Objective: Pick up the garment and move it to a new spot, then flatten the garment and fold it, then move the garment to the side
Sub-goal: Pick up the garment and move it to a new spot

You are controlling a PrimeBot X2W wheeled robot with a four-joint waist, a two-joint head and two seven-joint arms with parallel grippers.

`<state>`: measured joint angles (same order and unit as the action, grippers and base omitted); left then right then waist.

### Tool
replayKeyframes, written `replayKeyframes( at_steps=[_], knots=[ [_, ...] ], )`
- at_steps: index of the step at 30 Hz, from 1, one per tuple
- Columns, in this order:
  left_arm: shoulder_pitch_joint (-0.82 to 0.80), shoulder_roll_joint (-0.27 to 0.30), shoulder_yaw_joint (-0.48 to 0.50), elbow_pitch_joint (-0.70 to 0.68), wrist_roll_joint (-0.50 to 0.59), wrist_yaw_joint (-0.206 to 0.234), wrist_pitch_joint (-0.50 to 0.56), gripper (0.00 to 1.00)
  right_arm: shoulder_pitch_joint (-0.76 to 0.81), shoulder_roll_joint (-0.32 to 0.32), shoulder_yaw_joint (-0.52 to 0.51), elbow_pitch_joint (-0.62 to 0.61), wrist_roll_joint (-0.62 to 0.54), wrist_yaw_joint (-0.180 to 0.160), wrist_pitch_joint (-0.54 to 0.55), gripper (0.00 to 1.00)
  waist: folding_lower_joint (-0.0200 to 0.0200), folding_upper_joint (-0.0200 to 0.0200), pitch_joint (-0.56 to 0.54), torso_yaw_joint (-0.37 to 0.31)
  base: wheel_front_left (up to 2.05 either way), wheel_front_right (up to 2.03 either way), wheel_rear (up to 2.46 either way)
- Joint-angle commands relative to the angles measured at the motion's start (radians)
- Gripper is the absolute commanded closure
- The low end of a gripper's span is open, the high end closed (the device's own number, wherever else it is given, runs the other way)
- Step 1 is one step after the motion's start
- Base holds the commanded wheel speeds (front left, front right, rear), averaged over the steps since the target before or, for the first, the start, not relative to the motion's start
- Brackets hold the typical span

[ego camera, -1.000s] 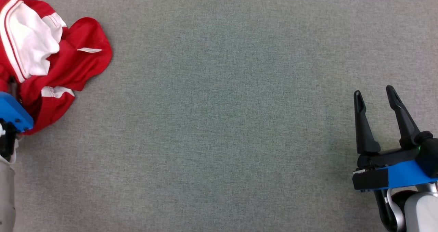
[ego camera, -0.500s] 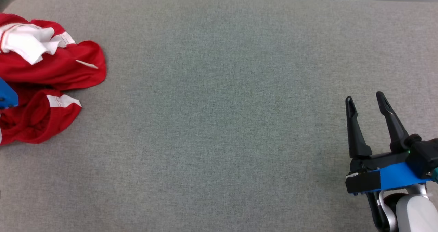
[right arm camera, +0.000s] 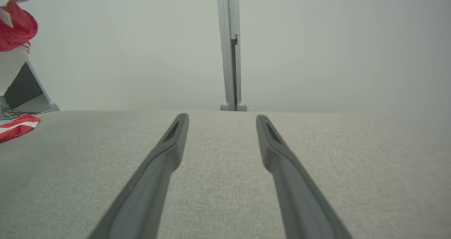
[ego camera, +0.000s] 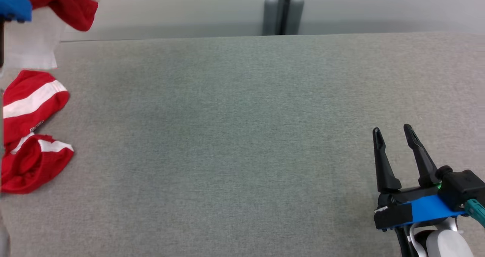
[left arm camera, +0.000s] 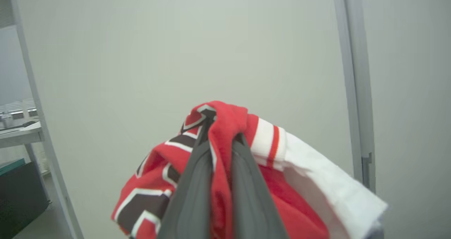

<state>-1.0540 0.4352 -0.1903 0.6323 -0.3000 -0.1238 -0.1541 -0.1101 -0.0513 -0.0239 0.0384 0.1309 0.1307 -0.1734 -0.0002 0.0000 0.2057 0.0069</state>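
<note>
Two claws: the left claw (left arm camera: 222,129) is clamped on the garment (left arm camera: 278,186), whose end lies at the table's (ego camera: 242,135) left edge; lift it clear before carrying. The right claw (ego camera: 392,130) has its jaws apart.

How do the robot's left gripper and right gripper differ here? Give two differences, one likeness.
The left gripper is shut on the garment; the right gripper is open, holding nothing. The left gripper is raised; the right gripper hovers low over the table. Both are dark and two-fingered.
</note>
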Motion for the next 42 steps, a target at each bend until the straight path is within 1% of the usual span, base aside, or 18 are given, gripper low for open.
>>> replayKeyframes(
  at_steps=[1, 7, 10, 12, 16, 17, 21, 25, 30, 35, 42],
  knots=[
    [-0.018, -0.006, -0.01, -0.029, 0.002, -0.005, 0.01, 1.0, 0.011, 0.0, 0.003, 0.004, 0.012, 0.0, -0.007, 0.0, 0.0002, 0.0, -0.025, -0.034, 0.0, 0.0, 0.0],
    [-0.065, -0.044, -0.066, -0.237, 0.01, -0.001, 0.092, 1.0, -0.006, 0.001, 0.023, 0.036, 0.057, 0.0, -0.031, 0.0, 0.0002, 0.0, -0.03, -0.129, 0.0, 0.0, 0.0],
    [-0.072, -0.06, -0.089, -0.315, 0.014, 0.005, 0.132, 1.0, -0.027, 0.001, 0.048, 0.057, 0.085, 0.0, -0.047, 0.0, 0.0002, 0.0, -0.024, -0.192, 0.0, 0.0, 0.0],
    [-0.07, -0.079, -0.11, -0.357, 0.016, 0.008, 0.156, 1.0, -0.033, 0.001, 0.059, 0.072, 0.103, 0.0, -0.058, 0.0, 0.0002, 0.0, -0.019, -0.229, 0.0, 0.0, 0.0],
    [-0.051, -0.114, -0.152, -0.411, 0.011, 0.009, 0.188, 1.0, -0.051, 0.001, 0.082, 0.099, 0.13, 0.0, -0.073, 0.0, 0.0002, 0.0, -0.005, -0.292, 0.0, 0.0, 0.0],
    [-0.045, -0.115, -0.162, -0.418, 0.013, 0.009, 0.196, 1.0, -0.055, 0.001, 0.09, 0.105, 0.133, 0.0, -0.077, 0.0, 0.0002, 0.0, 0.0, -0.307, 0.0, 0.0, 0.0],
    [-0.008, -0.139, -0.199, -0.433, 0.013, 0.009, 0.208, 1.0, -0.065, 0.001, 0.096, 0.123, 0.143, 0.0, -0.086, 0.0, 0.0002, 0.0, 0.013, -0.343, 0.0, 0.0, 0.0],
    [0.054, -0.16, -0.231, -0.422, 0.004, 0.014, 0.198, 1.0, -0.07, 0.001, 0.093, 0.133, 0.145, 0.0, -0.091, 0.0, 0.0002, 0.0, 0.016, -0.357, 0.0, 0.0, 0.0],
    [0.175, -0.191, -0.26, -0.384, -0.02, 0.028, 0.172, 1.0, -0.063, 0.001, 0.088, 0.136, 0.138, 0.0, -0.093, 0.0, 0.0002, 0.0, 0.015, -0.356, 0.0, 0.0, 0.0],
    [0.308, -0.224, -0.295, -0.327, -0.042, 0.043, 0.139, 1.0, -0.062, 0.001, 0.083, 0.134, 0.13, 0.0, -0.093, 0.0, 0.0002, 0.0, 0.016, -0.345, 0.0, 0.0, 0.0],
    [0.472, -0.273, -0.359, -0.226, -0.062, 0.043, 0.094, 1.0, -0.058, 0.001, 0.09, 0.129, 0.127, 0.0, -0.093, 0.0, 0.0002, 0.0, 0.017, -0.333, 0.0, 0.0, 0.0]
  ],
)
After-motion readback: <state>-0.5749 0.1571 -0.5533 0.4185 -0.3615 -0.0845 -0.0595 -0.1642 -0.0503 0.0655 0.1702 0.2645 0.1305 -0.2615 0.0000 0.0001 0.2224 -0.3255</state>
